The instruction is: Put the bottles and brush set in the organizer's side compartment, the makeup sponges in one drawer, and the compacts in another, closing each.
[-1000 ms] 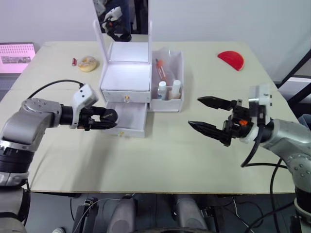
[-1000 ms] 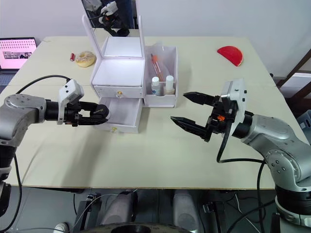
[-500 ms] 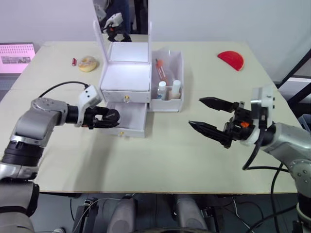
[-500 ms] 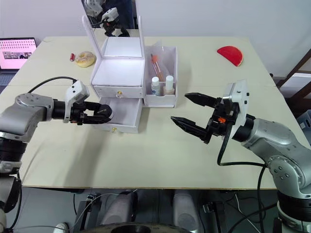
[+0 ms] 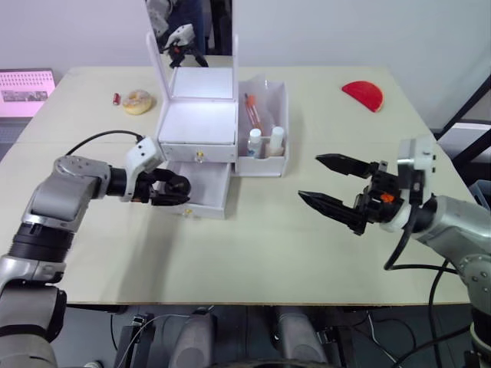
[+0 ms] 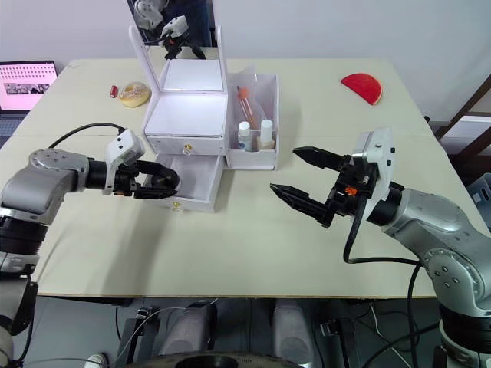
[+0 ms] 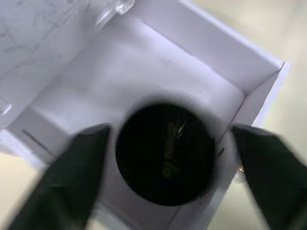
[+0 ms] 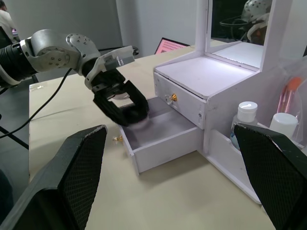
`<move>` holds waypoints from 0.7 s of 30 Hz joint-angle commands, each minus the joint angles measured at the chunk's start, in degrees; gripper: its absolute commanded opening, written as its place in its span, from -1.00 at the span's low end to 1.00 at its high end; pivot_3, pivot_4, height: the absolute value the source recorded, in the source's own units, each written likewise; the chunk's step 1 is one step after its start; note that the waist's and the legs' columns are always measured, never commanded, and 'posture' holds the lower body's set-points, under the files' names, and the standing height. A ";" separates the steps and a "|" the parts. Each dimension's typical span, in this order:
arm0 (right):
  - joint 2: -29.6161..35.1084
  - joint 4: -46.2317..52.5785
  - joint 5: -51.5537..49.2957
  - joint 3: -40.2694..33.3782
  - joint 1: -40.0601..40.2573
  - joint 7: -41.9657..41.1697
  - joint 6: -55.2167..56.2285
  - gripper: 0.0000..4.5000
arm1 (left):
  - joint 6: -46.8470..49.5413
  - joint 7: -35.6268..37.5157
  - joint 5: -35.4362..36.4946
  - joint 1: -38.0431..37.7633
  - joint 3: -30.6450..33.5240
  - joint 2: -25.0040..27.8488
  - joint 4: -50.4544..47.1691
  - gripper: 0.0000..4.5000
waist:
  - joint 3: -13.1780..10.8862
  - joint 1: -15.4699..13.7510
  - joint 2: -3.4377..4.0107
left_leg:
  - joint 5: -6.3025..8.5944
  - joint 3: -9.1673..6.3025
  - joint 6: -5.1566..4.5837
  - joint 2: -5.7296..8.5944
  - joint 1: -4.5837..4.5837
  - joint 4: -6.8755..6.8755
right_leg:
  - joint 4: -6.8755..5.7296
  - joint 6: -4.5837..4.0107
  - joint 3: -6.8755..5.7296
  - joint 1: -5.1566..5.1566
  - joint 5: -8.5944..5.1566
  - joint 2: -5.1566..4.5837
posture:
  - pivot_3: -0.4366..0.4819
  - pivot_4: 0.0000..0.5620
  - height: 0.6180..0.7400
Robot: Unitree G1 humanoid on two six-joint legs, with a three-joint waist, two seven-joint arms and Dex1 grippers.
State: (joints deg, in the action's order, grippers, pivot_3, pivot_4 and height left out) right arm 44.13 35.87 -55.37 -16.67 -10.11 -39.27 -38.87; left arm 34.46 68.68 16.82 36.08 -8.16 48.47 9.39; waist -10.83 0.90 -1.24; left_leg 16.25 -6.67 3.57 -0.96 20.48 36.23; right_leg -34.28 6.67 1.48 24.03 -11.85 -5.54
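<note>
The left gripper (image 6: 159, 182) has opened and let go of a compact (image 7: 165, 153), a round jar with a black lid, in the pulled-out lower drawer (image 6: 193, 184) of the organizer (image 6: 192, 115); the left wrist view shows the jar between the two fingers with the white drawer floor directly beneath it. Whether the jar touches that floor cannot be told. Just above the gripper sits the upper drawer (image 6: 186, 143), pushed in. Beyond the drawers, on the far side from the gripper, the side compartment (image 6: 255, 157) holds the two bottles (image 6: 255, 136) standing upright side by side at its near end, with the brush set (image 6: 249, 103) leaning behind them. The mirror (image 6: 176, 34) stands upright at the back of the organizer. The right gripper (image 6: 301, 178) is well apart from the organizer, hanging above the table (image 6: 230, 245) with its fingers spread wide and nothing between them. Farther off lie a yellowish round puff (image 6: 134, 93) and a red half-circle piece (image 6: 362, 86).
</note>
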 commanded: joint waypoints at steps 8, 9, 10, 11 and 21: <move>0.73 0.61 -0.87 -1.35 -1.18 -0.22 0.58 1.00 | 3.44 -0.52 1.84 2.35 3.66 0.83 -1.75 0.99 | 0.00 0.03 0.00 | 0.00 0.00 0.00 0.00 -0.01 0.00 | 0.00 0.01 0.00 -0.02 0.00 0.00 | -0.05 -0.47 0.99; 0.77 0.52 -0.83 -1.36 -1.24 -0.26 0.59 1.00 | 4.39 -0.47 2.51 2.50 4.30 1.06 -2.20 0.99 | 0.00 0.04 0.00 | 0.00 0.00 0.00 0.00 0.00 0.00 | 0.01 0.01 0.00 -0.02 0.00 0.00 | -0.05 -0.47 0.99; 0.88 0.35 -0.73 -1.49 -1.27 -0.37 0.62 1.00 | 5.88 -0.05 3.77 2.52 5.53 1.71 -2.88 0.99 | 0.00 0.05 0.00 | 0.00 0.00 0.00 0.00 0.00 0.00 | 0.01 0.02 0.00 -0.02 0.00 0.00 | -0.05 -0.47 0.99; 1.04 0.19 -0.66 -1.74 -1.19 -0.55 0.66 1.00 | 7.31 0.28 4.84 2.46 6.65 2.33 -3.53 0.99 | 0.00 0.07 0.00 | 0.00 0.00 0.00 0.00 0.00 0.00 | 0.02 0.02 0.00 -0.02 0.00 0.00 | -0.05 -0.47 0.99; 7.22 -5.53 -0.19 -9.97 5.21 -5.79 -1.04 1.00 | 7.37 1.13 11.05 -11.53 28.72 13.44 -1.11 0.99 | -0.01 0.18 0.02 | 0.01 0.01 -0.01 -0.01 -0.05 -0.12 | 0.02 0.05 0.00 0.00 -0.05 0.00 | -0.05 -0.47 0.99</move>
State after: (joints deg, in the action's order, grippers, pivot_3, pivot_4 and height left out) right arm 50.45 30.67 -55.27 -23.54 -5.46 -43.59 -40.15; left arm 43.88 69.84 27.26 25.73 15.21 60.01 7.10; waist -10.84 1.08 -1.22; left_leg 16.25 -6.67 3.56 -0.96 20.45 36.11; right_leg -34.26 6.72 1.48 24.03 -11.90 -5.54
